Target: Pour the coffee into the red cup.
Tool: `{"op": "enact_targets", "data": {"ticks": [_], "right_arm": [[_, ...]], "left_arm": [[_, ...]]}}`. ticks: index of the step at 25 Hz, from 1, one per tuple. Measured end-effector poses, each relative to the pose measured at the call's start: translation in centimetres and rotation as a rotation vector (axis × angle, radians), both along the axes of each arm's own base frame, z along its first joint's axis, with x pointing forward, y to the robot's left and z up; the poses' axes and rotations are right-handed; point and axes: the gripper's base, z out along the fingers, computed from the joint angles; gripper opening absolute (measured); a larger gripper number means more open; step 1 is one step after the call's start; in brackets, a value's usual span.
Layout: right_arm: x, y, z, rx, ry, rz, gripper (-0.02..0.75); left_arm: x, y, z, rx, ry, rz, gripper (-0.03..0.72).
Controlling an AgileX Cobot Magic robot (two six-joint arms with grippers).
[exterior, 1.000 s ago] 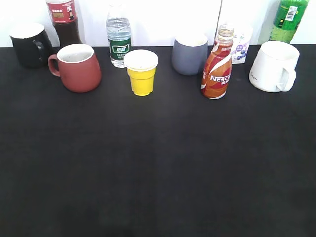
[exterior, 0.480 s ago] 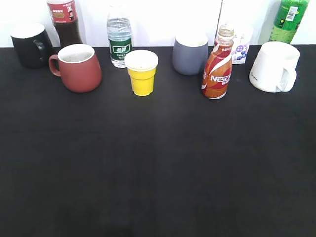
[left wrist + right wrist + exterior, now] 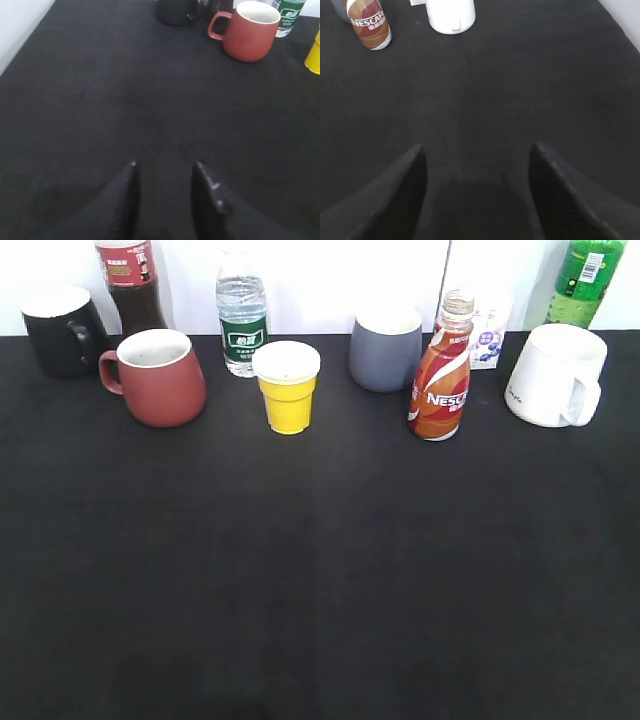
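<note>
Row of vessels kept along the table [image 3: 320, 570] far edge; near half left bare
Both grippers, left gripper [image 3: 163, 165] and right gripper [image 3: 476, 148], held spread, empty, well short of coffee [image 3: 439, 377] and red cup [image 3: 160, 378]

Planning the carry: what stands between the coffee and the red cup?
The yellow cup stands between coffee and red cup, exterior view.

- Exterior camera is looking down at a slant across the desk [image 3: 320, 570] toward the back wall, taking in the whole row.
- Left wrist camera is facing forward over its fingers [image 3: 125, 195], sharing the red cup [image 3: 160, 377] [image 3: 250, 30].
- Right wrist camera is likewise sharing the coffee [image 3: 440, 375] [image 3: 368, 24].
</note>
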Motion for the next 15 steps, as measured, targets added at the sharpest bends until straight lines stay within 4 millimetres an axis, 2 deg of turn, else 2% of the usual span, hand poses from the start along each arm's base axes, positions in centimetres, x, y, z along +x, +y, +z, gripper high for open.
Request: {"op": "enact_targets", "data": {"ticks": [15], "right_arm": [[0.00, 0.01, 0.00, 0.001, 0.000, 0.001, 0.504]], "left_arm": [[0.01, 0.00, 0.01, 0.000, -0.002, 0.000, 0.239]]}}
